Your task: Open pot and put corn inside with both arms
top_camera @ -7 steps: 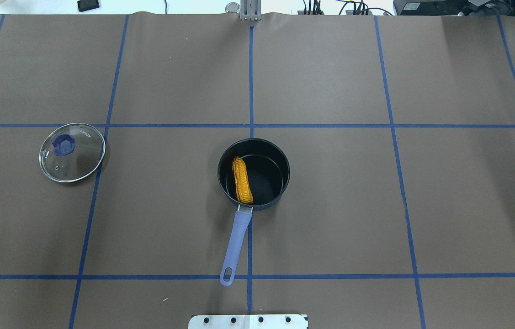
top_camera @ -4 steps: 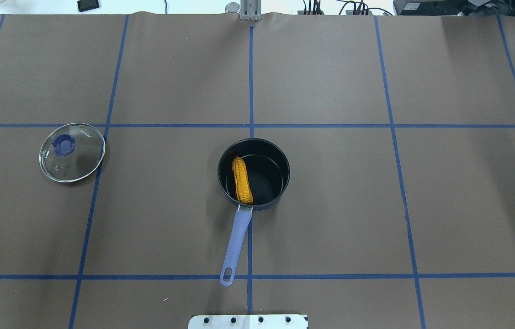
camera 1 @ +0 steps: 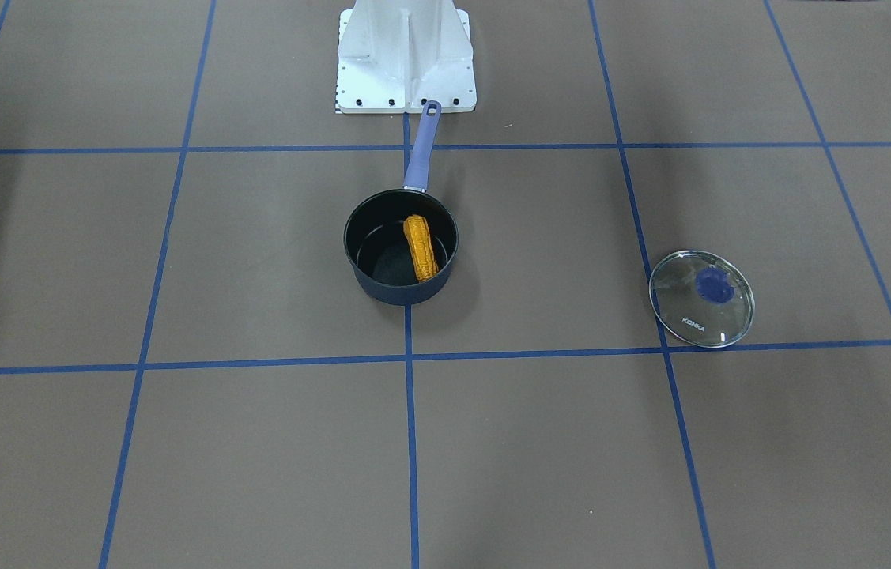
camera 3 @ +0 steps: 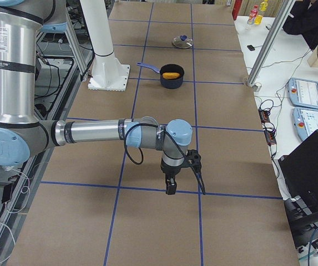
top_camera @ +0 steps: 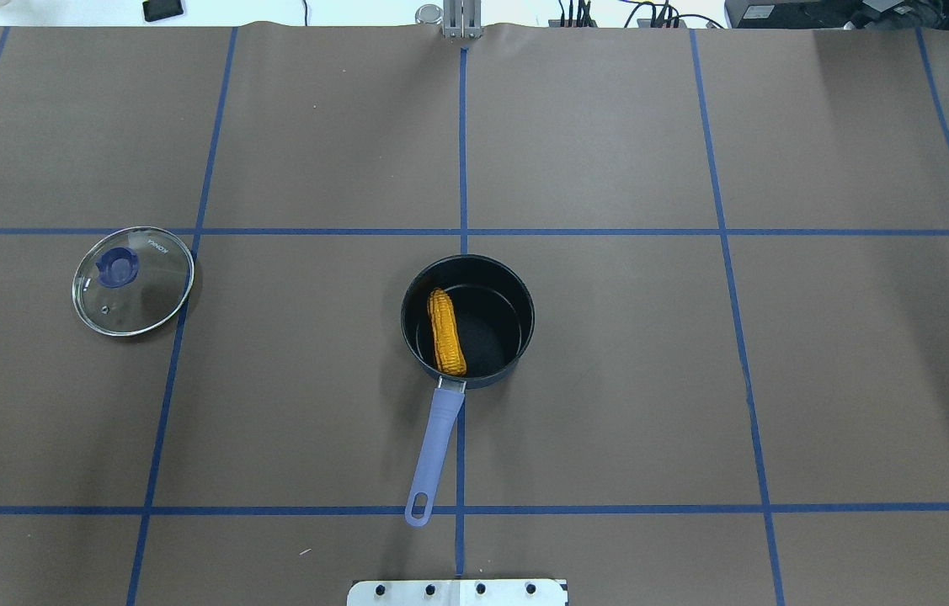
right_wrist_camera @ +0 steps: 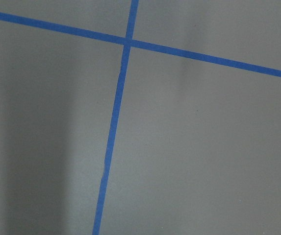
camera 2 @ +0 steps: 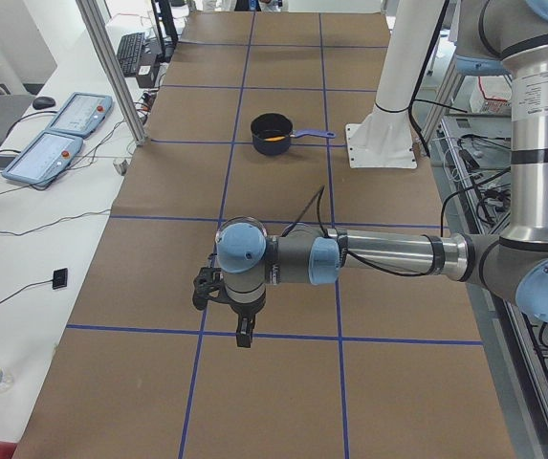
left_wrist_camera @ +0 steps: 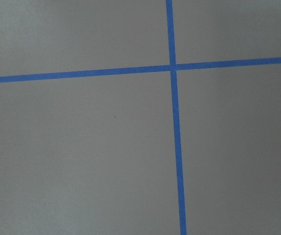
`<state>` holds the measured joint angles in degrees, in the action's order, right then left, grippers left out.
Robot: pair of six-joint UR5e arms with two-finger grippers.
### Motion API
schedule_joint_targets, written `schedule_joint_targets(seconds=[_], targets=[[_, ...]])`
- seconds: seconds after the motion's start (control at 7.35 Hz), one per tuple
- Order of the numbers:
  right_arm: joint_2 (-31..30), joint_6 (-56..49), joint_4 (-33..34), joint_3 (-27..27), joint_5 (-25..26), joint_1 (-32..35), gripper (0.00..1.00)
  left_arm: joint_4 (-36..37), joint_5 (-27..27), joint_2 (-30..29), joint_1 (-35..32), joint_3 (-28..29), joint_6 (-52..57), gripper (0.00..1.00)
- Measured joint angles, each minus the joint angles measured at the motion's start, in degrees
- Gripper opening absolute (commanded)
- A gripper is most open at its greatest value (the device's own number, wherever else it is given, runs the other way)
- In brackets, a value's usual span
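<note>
The dark navy pot stands uncovered at the table's middle, its lavender handle pointing toward the robot base. The yellow-orange corn lies inside it, along the left side. Both also show in the front view, the pot with the corn in it. My left gripper shows only in the exterior left view, far from the pot. My right gripper shows only in the exterior right view, far from the pot. I cannot tell whether either is open. Both wrist views show only bare mat.
The round glass lid with a blue knob lies flat on the mat, well to the pot's left; it also shows in the front view. The white base stand is behind the pot's handle. Blue tape lines cross the brown mat.
</note>
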<state>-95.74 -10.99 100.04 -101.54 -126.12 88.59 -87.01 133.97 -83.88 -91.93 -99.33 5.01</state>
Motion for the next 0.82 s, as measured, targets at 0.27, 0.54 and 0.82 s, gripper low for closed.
schedule_joint_targets(seconds=[0.27, 0.54, 0.82], targets=[[0.05, 0.00, -0.02, -0.02, 0.00, 0.00, 1.00, 0.00, -0.02, -0.03, 0.00, 0.01, 0.00, 0.99], [0.13, 0.00, -0.09, -0.02, 0.00, 0.00, 1.00, 0.00, -0.03, -0.01, 0.00, -0.06, 0.00, 0.99], [0.18, 0.00, -1.35, 0.57, 0.01, 0.00, 1.00, 0.00, -0.03, 0.03, 0.00, -0.20, 0.00, 0.99]])
